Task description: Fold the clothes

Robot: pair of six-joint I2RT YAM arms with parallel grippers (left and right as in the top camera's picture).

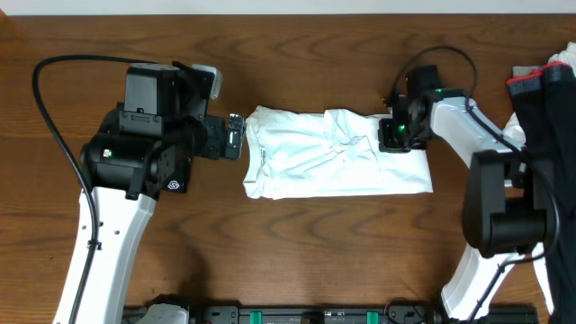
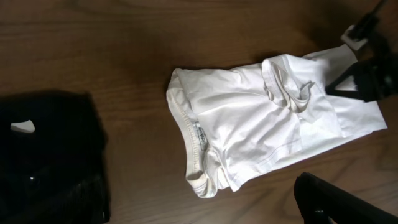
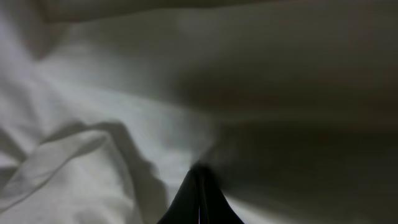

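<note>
One white T-shirt (image 1: pixel 315 171) lies in a rough folded band on the table (image 1: pixel 297 261), and one heap of dark and white garments (image 1: pixel 551 90) sits at the right edge. The right gripper (image 1: pixel 393 137) is pinched closed on the shirt's upper right fabric; the left gripper (image 1: pixel 236 137) hovers beside its collar end, wide open

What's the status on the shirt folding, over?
Left gripper open beside collar. Right gripper shut on white T-shirt, partly folded. Other garments piled at right edge.
</note>
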